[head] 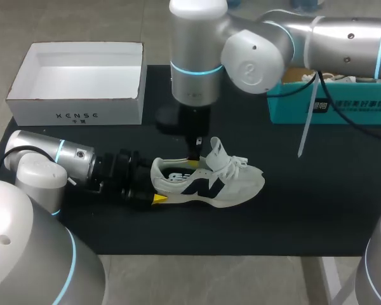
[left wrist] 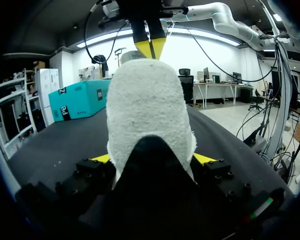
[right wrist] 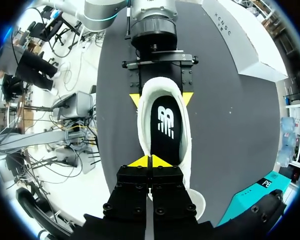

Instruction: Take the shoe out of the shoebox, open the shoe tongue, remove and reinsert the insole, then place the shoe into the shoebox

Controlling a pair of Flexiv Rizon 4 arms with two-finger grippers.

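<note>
A white sneaker (head: pixel 225 185) with a dark logo lies on its sole on the black mat, toe to the right. My left gripper (head: pixel 155 185) comes in low from the left and is shut on the heel (left wrist: pixel 147 110), one yellow fingertip (left wrist: pixel 102 159) on each side. My right gripper (head: pixel 193 159) hangs straight down above the shoe's mouth, just behind the raised tongue (head: pixel 217 152). In the right wrist view its tips (right wrist: pixel 150 161) are pressed together over the black insole (right wrist: pixel 165 127), which lies in the shoe. They do not pinch the insole.
The open white shoebox (head: pixel 25 95) stands at the mat's back left. A teal box (head: pixel 330 105) sits at the back right, with a white strap (head: pixel 305 136) hanging down in front of it. The black mat (head: pixel 305 210) ends near the front edge.
</note>
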